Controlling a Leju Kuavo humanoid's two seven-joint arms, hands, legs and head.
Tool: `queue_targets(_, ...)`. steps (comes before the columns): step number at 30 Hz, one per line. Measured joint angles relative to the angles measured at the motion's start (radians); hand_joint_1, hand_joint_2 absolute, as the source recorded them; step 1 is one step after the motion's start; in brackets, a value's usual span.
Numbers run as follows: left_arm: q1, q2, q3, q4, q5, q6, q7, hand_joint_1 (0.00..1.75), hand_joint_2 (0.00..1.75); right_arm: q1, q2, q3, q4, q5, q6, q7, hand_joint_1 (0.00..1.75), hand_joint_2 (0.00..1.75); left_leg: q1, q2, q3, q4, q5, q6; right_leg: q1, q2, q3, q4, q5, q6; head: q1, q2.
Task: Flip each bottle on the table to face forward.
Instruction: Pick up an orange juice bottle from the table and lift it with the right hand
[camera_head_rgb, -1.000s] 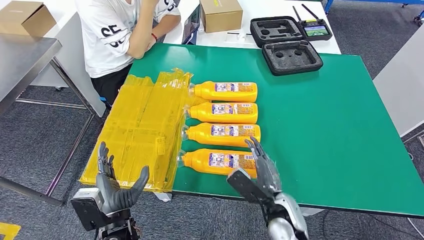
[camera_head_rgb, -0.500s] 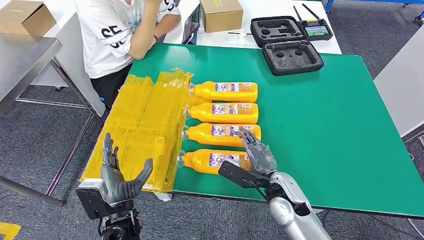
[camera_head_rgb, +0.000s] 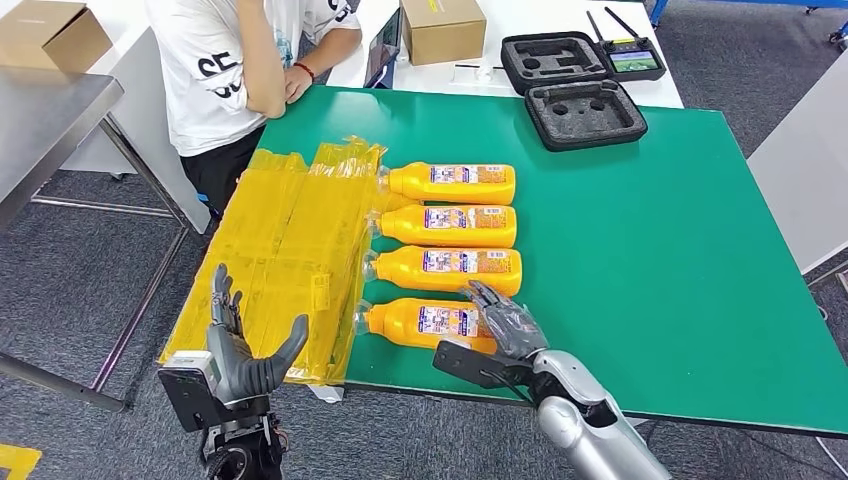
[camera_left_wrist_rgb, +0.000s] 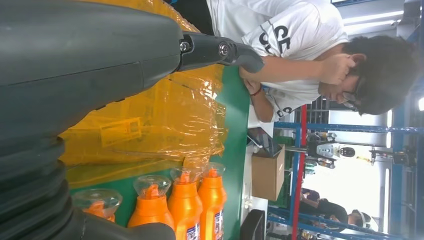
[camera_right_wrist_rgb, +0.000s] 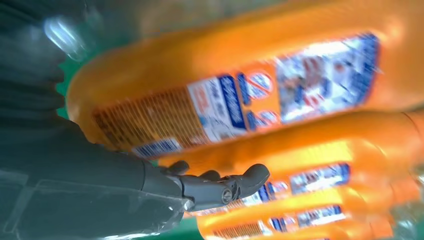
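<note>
- Fingers (camera_head_rgb: 492, 300) of my right hand (camera_head_rgb: 505, 325) reach over the base end of the nearest bottle (camera_head_rgb: 430, 322), spread and not yet clamped; three more bottles (camera_head_rgb: 450, 226) lie beyond them on the green table (camera_head_rgb: 650, 250). My left hand (camera_head_rgb: 240, 350) hangs open off the table edge, beside the yellow film (camera_head_rgb: 290, 250).
- Left wrist camera: bottle caps (camera_left_wrist_rgb: 185, 182) line up past my thumb (camera_left_wrist_rgb: 220, 50); a seated person (camera_left_wrist_rgb: 300, 50) waits behind.
- Right wrist camera: my fingers (camera_right_wrist_rgb: 235, 185) hover apart just under the nearest bottle's label (camera_right_wrist_rgb: 240, 95). Judgement: wrap the body squarely, then roll it without nudging its neighbour.
</note>
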Motion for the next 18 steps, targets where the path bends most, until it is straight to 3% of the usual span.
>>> queue_targets(12,0.000,0.006,-0.002,0.019,0.013,0.001,-0.008,0.00,1.75,-0.022,-0.038,0.018,0.051,-0.001,0.009,0.026,0.00,1.75,0.000,0.000,0.000,0.000,0.000,0.000,0.000,0.000,0.000,0.000,0.000,0.000,0.000,0.000)
queue_targets(13,0.000,0.007,-0.003,0.020,0.013,0.001,-0.008,0.00,1.75,-0.023,-0.040,0.018,0.055,0.000,0.010,0.027,0.04,1.75,0.000,0.000,0.000,0.000,0.000,0.000,0.000,0.000,0.000,0.000,0.000,0.000,0.000,0.000)
queue_targets(17,0.000,0.009,-0.005,0.022,0.020,0.001,-0.010,0.00,1.75,-0.025,-0.047,0.019,0.064,0.002,0.014,0.036,0.51,1.75,0.000,0.000,0.001,0.000,0.000,0.000,0.000,0.000,0.000,0.000,0.000,0.000,0.000,0.000)
queue_targets(18,0.000,0.009,-0.005,0.022,0.023,0.001,-0.010,0.00,1.75,-0.025,-0.049,0.019,0.065,0.003,0.016,0.039,0.51,1.75,0.000,0.000,0.001,0.000,0.000,0.000,0.000,0.000,0.000,0.000,0.000,0.000,0.000,0.000)
